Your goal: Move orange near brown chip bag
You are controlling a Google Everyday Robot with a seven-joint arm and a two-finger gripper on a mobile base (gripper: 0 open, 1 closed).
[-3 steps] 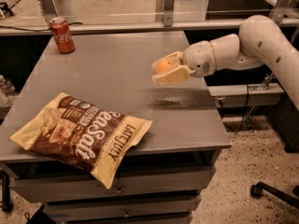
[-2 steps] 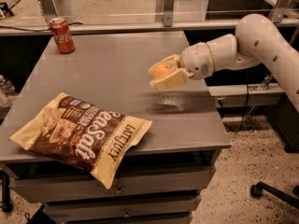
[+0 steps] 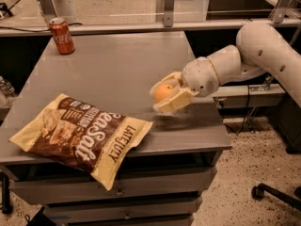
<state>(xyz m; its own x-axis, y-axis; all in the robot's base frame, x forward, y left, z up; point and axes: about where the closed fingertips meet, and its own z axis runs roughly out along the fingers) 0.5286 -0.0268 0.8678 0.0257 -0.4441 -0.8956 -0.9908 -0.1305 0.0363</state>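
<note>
The orange is held between the pale fingers of my gripper, just above the grey table top near its right front part. The gripper is shut on the orange, and its white arm reaches in from the right. The brown chip bag lies flat at the table's front left, with its near corner hanging over the front edge. The bag's right edge is a short way to the left of the orange.
A red soda can stands upright at the table's far left corner. A rail with metal posts runs behind the table. Drawers sit under the table top. A chair base is on the floor at the right.
The gripper has carried the orange lower and toward the front left, closer to the chip bag. The bag and the can have not moved.
</note>
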